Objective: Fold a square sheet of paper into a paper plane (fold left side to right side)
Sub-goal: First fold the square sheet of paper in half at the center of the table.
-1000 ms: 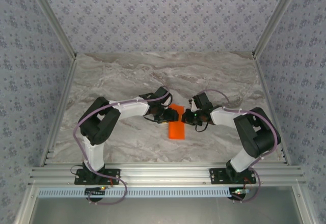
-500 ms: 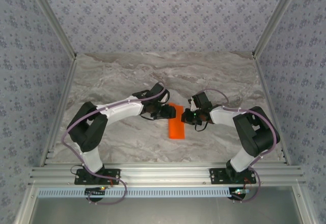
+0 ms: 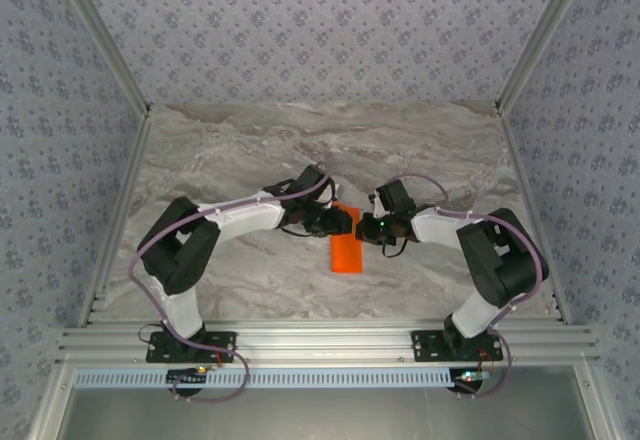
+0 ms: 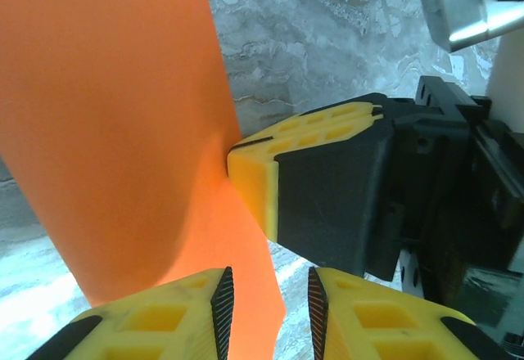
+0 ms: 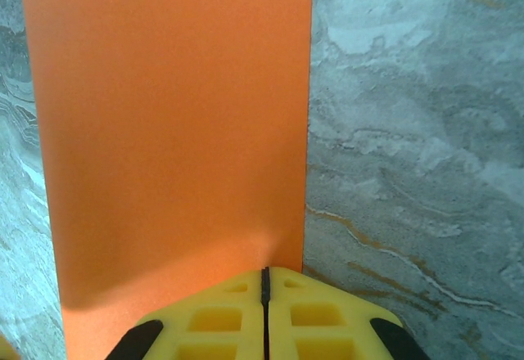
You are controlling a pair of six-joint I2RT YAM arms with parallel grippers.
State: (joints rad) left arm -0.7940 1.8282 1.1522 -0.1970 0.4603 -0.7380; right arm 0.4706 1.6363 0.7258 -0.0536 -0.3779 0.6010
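Two robot arms meet over a bright orange square sheet of paper (image 3: 348, 252) at the middle of a marbled tabletop (image 3: 230, 150). Seen from overhead, the left tool (image 3: 347, 222) and the right tool (image 3: 363, 228) face each other tip to tip, close together. Most of the sheet lies as a narrow strip running from the tools toward the arm bases, and a small orange corner shows just beyond them.

From the left wrist, the sheet (image 4: 115, 114) rises as a broad, curved flap ahead of the left tool (image 4: 268, 299) and to its left. A narrower tail of it runs down into the gap between the two yellow pads. That tool's jaws stand part-way apart, and whether either pad touches the paper cannot be told. The right tool (image 4: 248, 168) comes in from the right, and its yellow tip touches the flap's edge where the paper bends.

From the right wrist, the right tool (image 5: 264, 282) has its two yellow fingers pressed together, only a dark seam between them and nothing gripped in it. The sheet (image 5: 172, 131) spreads flat ahead of this tool and to its left, with its straight right edge just right of the seam. The fingertips sit by the sheet's right edge, and bare tabletop (image 5: 409, 131) lies to the right.
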